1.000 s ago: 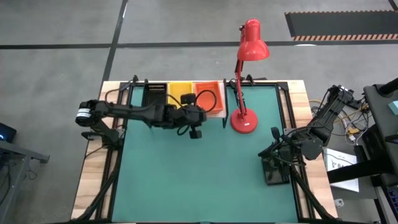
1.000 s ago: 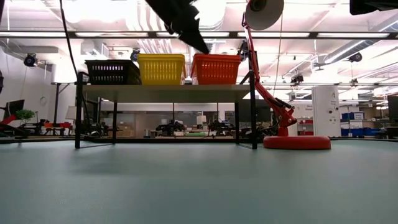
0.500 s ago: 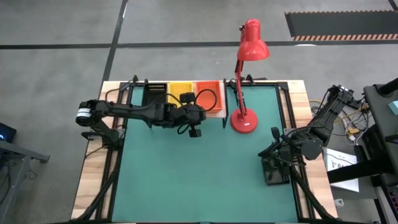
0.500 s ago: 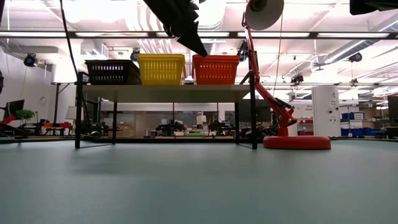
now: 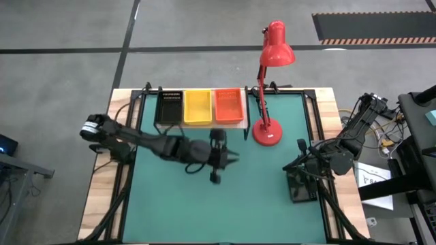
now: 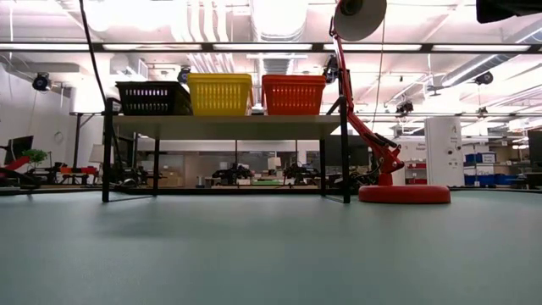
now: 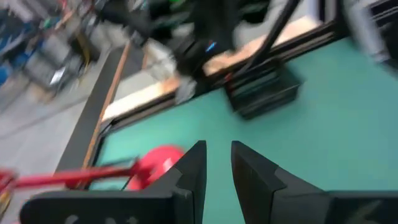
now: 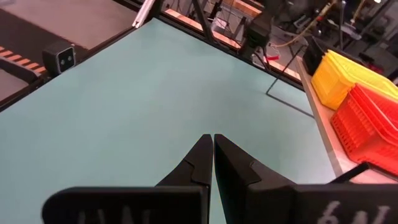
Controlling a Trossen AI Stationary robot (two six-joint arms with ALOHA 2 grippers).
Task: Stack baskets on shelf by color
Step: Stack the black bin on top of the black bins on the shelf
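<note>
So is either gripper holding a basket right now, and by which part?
No. The left gripper is over the bare mat, fingers apart, empty; the right gripper is shut on nothing.

Plastic mesh, pale wood and matt green

The three shallow rectangular baskets, the black mesh basket (image 5: pixel 169 106), the yellow mesh basket (image 5: pixel 197 106) and the orange-red mesh basket (image 5: pixel 228 105), look like moulded plastic with an open lattice wall and a slight sheen. They sit on the low light-wood shelf (image 6: pixel 229 125), a smooth pale board on thin black metal legs. The green tabletop (image 5: pixel 225 197) is a matt, even surface with bare wooden edges. The red desk lamp (image 5: pixel 267 133) has a glossy painted finish on its round base and shade. The left claw (image 7: pixel 213 167) and right claw (image 8: pixel 212 157) have dark, matt, hard-looking fingers.
</note>
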